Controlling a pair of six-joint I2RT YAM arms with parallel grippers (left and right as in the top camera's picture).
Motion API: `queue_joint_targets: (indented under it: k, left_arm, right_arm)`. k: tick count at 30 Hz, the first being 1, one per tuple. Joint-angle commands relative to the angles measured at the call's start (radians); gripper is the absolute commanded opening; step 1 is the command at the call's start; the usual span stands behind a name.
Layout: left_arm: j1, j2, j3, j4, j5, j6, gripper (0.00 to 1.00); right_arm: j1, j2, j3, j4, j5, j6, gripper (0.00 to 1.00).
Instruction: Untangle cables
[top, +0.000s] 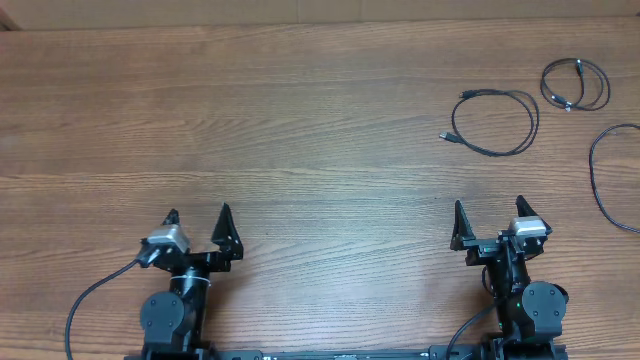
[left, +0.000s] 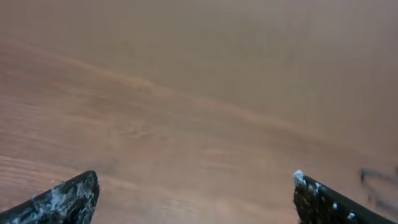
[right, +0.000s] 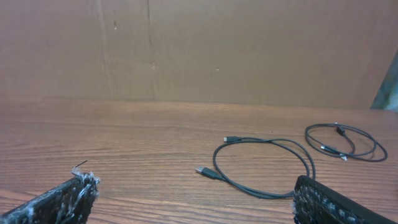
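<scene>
Two black arms (top: 172, 310) end in the left claw (top: 198, 212) and right claw (top: 489, 204). Fingers (left: 68, 200) black, pointed, tips scuffed whitish; grey-white camera block (top: 165, 238) at each wrist; thick black wires (top: 85, 300) at the bases.

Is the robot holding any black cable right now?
No. The left end effector and right end effector are both open and empty; the cables lie on the table.

Cable loop (top: 537, 115) on the table (top: 300, 120) at far right, coiled cable (top: 545, 85) beyond it, third cable (top: 591, 165) rightmost
</scene>
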Motion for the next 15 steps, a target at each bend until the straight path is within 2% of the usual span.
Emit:
queue_joint_targets:
  k: [1,5,15]
  left_arm:
    - [0.005,-0.011,-0.017,0.000,0.074,0.172,0.99]
    - [0.005,-0.011,-0.017,0.000,0.070,0.236,1.00]
    - [0.005,-0.011,-0.017,0.001,0.068,0.239,1.00]
  right_arm:
    - [0.001,-0.011,-0.010,0.007,0.003,-0.004,1.00]
    - [0.001,-0.011,-0.010,0.007,0.003,-0.004,1.00]
    - [0.001,-0.011,-0.010,0.007,0.003,-0.004,1.00]
